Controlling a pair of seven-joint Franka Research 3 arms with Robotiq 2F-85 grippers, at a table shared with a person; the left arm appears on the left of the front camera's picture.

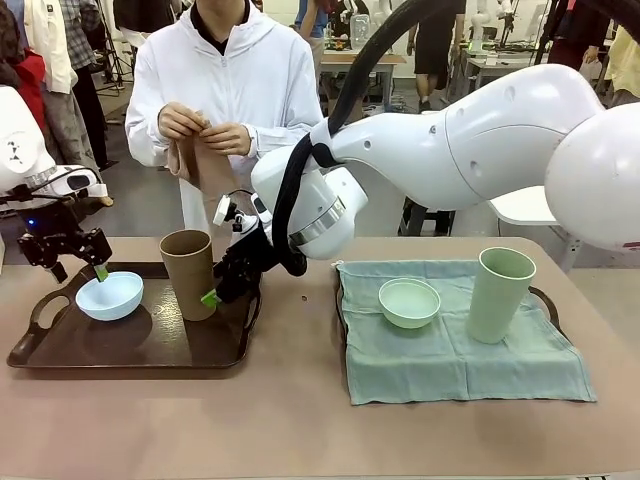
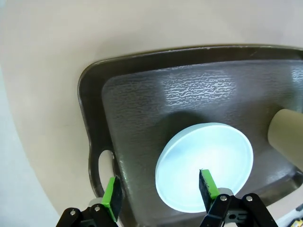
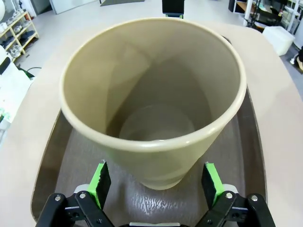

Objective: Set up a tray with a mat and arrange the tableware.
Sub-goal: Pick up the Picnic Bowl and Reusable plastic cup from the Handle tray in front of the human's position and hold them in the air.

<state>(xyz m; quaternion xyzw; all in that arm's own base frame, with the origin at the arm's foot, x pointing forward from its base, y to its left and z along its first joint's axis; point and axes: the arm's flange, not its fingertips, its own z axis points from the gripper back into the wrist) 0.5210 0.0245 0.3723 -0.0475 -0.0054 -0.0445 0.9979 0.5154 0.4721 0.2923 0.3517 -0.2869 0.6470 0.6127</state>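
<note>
A pale blue bowl (image 1: 110, 296) (image 2: 203, 165) rests in the left part of a dark brown tray (image 1: 150, 345) (image 2: 142, 99). My left gripper (image 1: 80, 272) (image 2: 160, 189) hangs open just above it, one pad over the bowl and the other over the tray's handle side. A tan-brown cup (image 1: 189, 272) (image 3: 156, 94) stands on the same tray. My right gripper (image 1: 212, 297) (image 3: 155, 182) is open around the cup's base, with a small gap at each pad. On the right, a mint green bowl (image 1: 409, 302) and a pale green cup (image 1: 499, 294) sit on a teal mat (image 1: 450, 360).
The teal mat covers a second tray whose handle (image 1: 546, 300) shows at its right edge. A person in a white coat stands across the table holding a tan cloth (image 1: 200, 165) in both hands. Bare tabletop (image 1: 300, 420) lies in front of the trays.
</note>
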